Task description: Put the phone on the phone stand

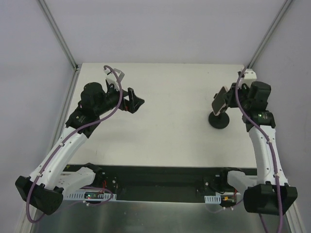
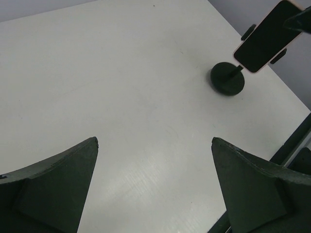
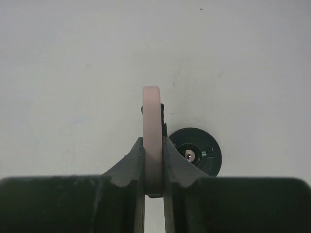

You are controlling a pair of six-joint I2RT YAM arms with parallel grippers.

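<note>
The phone (image 1: 220,100), with a black screen and a pink edge, stands tilted above the phone stand (image 1: 219,120) at the right of the table. My right gripper (image 1: 229,99) is shut on it. In the right wrist view the phone's pink edge (image 3: 151,121) is pinched between my fingers (image 3: 137,154), with the stand's round base (image 3: 197,153) just to its right and below. In the left wrist view the phone (image 2: 265,36) rests against the stand's bracket tabs above the base (image 2: 227,79). I cannot tell whether it is seated. My left gripper (image 1: 134,100) is open and empty (image 2: 154,141), far to the left.
The white table (image 1: 170,107) is bounded by grey walls and metal corner posts at the back. Its dark front edge (image 2: 291,141) runs near my left gripper's right finger. The arm bases sit along the near edge.
</note>
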